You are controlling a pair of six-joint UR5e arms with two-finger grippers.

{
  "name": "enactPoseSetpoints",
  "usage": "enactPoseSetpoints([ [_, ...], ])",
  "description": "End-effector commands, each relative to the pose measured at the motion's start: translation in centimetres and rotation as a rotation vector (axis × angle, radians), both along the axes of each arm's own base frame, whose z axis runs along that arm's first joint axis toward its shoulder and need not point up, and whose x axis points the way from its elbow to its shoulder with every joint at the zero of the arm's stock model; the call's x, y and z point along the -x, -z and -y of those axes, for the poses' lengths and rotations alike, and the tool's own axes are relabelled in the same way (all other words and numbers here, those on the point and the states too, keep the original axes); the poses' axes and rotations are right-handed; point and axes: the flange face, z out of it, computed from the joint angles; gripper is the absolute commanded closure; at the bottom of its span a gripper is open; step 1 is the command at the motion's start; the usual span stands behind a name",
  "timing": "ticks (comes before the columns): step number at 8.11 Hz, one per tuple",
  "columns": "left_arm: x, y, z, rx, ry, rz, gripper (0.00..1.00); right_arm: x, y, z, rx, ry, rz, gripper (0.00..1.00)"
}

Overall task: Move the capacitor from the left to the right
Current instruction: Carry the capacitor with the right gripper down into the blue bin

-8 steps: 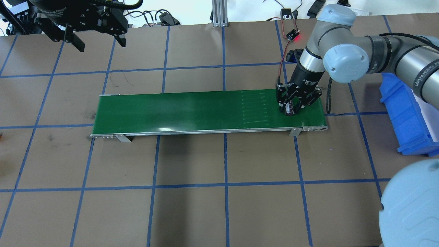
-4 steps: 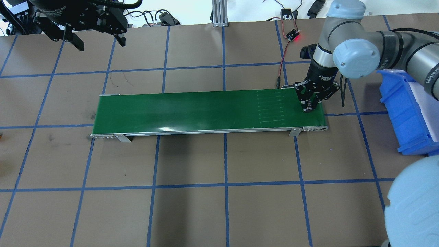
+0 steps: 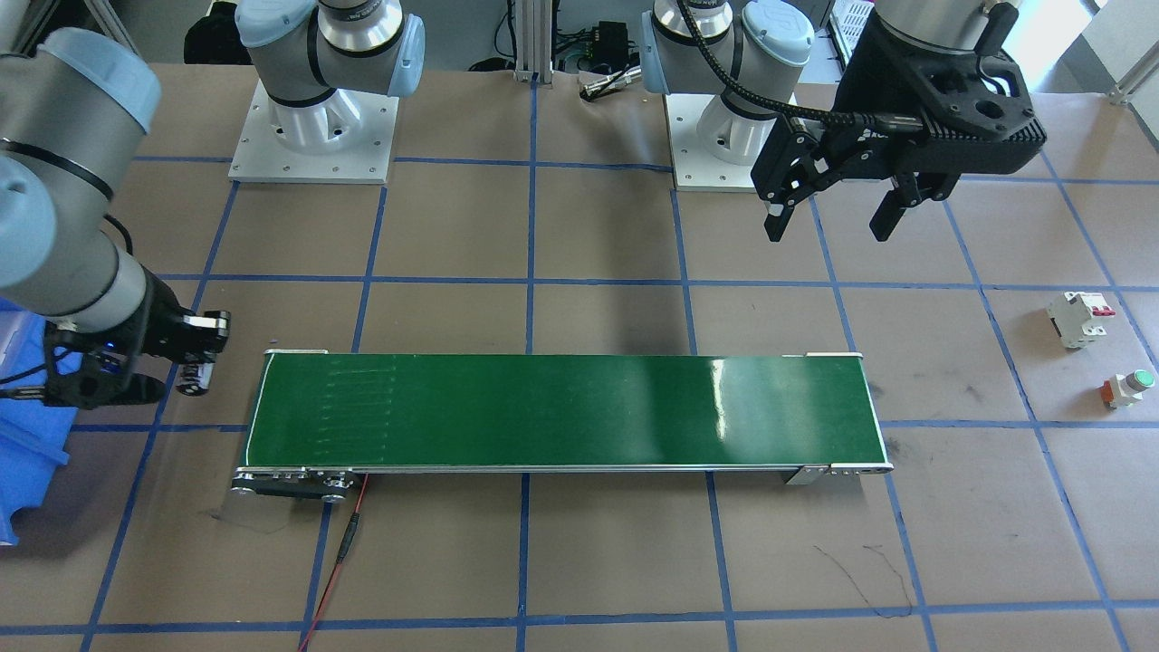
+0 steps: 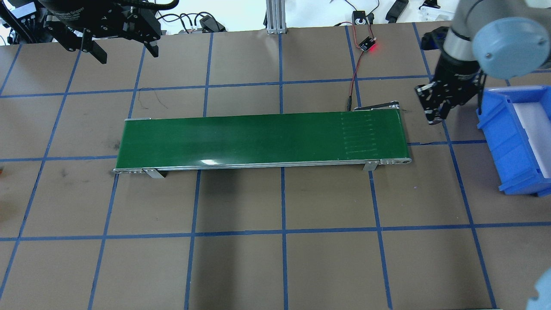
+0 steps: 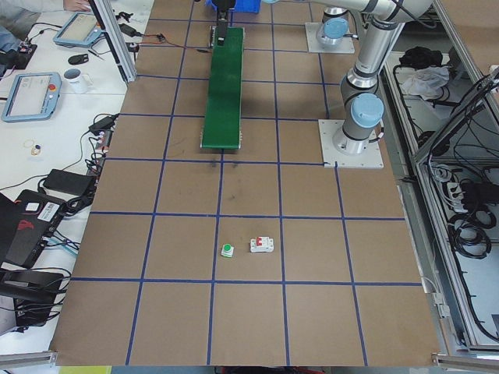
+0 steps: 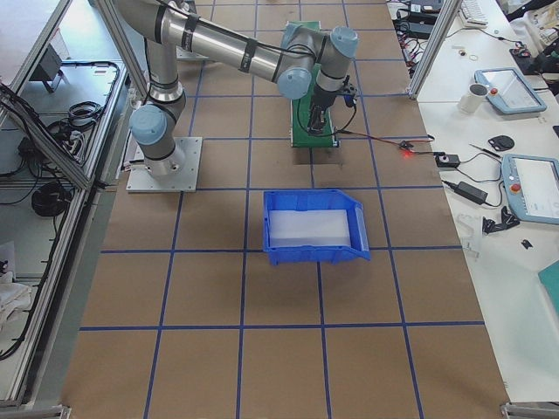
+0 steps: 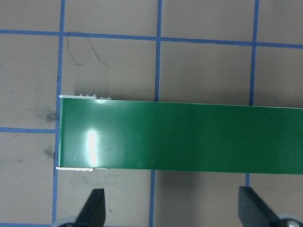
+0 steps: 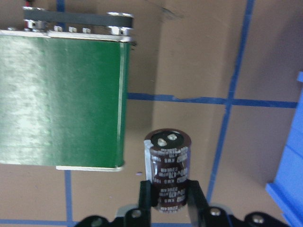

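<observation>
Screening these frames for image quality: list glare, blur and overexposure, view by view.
Front-facing view: a pale glare band crosses the green belt toward its right end. Overhead view: a small bright spot at the belt's lower edge, and the top strip is blown out. Left wrist view: a vertical glare streak on the belt. Right wrist view: the capacitor is in focus.

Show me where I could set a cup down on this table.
The widest bare stretch is the brown table between the green belt and the arm bases; the belt's top also lies bare. It is crowded between the belt's end and the blue bin, where the right gripper holds the capacitor, and near the breaker and push button.
</observation>
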Motion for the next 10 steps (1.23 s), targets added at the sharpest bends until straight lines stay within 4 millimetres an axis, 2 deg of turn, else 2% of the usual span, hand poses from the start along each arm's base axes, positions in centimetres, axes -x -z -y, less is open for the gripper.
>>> enactPoseSetpoints([
  [1, 0.0, -0.2, -0.1, 0.004, 0.002, -0.002, 0.0, 14.8, -3.1, -3.0, -0.004, -0.107, 0.021, 1.0],
  [2, 0.0, -0.1, 0.0, 0.003, 0.001, -0.002, 0.0, 20.1, -3.3, -4.5, -0.002, -0.123, 0.027, 1.0],
  [3, 0.0, -0.2, 0.0, 0.004, 0.001, -0.002, 0.0, 24.0, -3.6, -5.0, 0.033, -0.145, 0.008, 1.0],
  [4, 0.0, -0.3, -0.2, 0.006, 0.002, -0.002, 0.0, 26.0, -3.4, -4.8, 0.074, -0.157, -0.025, 1.0],
  [7, 0.0, -0.2, -0.2, 0.004, 0.002, -0.002, 0.0, 29.5, 3.7, -1.2, 0.107, -0.114, -0.071, 1.0],
  [8, 0.0, 0.1, 0.1, -0.001, 0.001, -0.002, 0.0, 29.9, 5.5, -0.7, 0.109, -0.007, -0.073, 1.0],
  [9, 0.0, 0.0, 0.0, 0.001, 0.001, -0.002, 0.0, 29.8, 6.2, -0.6, 0.112, 0.044, -0.062, 1.0],
  [10, 0.0, -0.3, -0.2, 0.006, 0.002, -0.002, 0.0, 29.9, 7.8, -0.3, 0.096, 0.056, -0.04, 1.0],
])
